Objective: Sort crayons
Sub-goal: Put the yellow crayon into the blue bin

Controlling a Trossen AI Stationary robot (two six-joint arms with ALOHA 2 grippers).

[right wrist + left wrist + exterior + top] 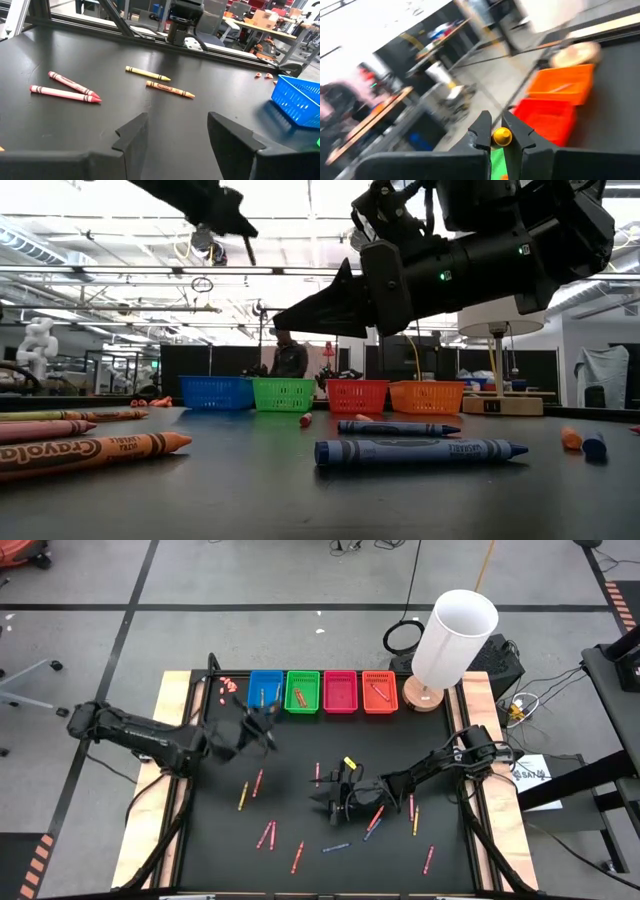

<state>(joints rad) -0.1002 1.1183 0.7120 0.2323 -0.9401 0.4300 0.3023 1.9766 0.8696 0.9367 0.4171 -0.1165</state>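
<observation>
My left gripper (266,722) is raised off the table just on the near side of the blue basket (264,690) and green basket (302,692). It is shut on a yellow crayon (502,136). My right gripper (326,798) is open and empty, low over the table's middle, and it also shows in its wrist view (177,135). Several crayons lie flat on the black tabletop: red and pink ones (67,89), a yellow one (148,73), an orange one (170,90), and blue ones (420,450). My left gripper pinches the yellow crayon between its two fingers (481,131), near their free ends. The wrist view sees only the crayon's round end (502,136). The crayon is lifted clear of the table, high on the near side of the row of baskets.
The pink basket (340,692) and orange basket (379,692) stand in the same row at the far edge. A white-shaded lamp (450,640) stands at the far right corner. Tiny pinkish bits (228,683) lie left of the blue basket. Loose crayons (266,835) scatter over the near half.
</observation>
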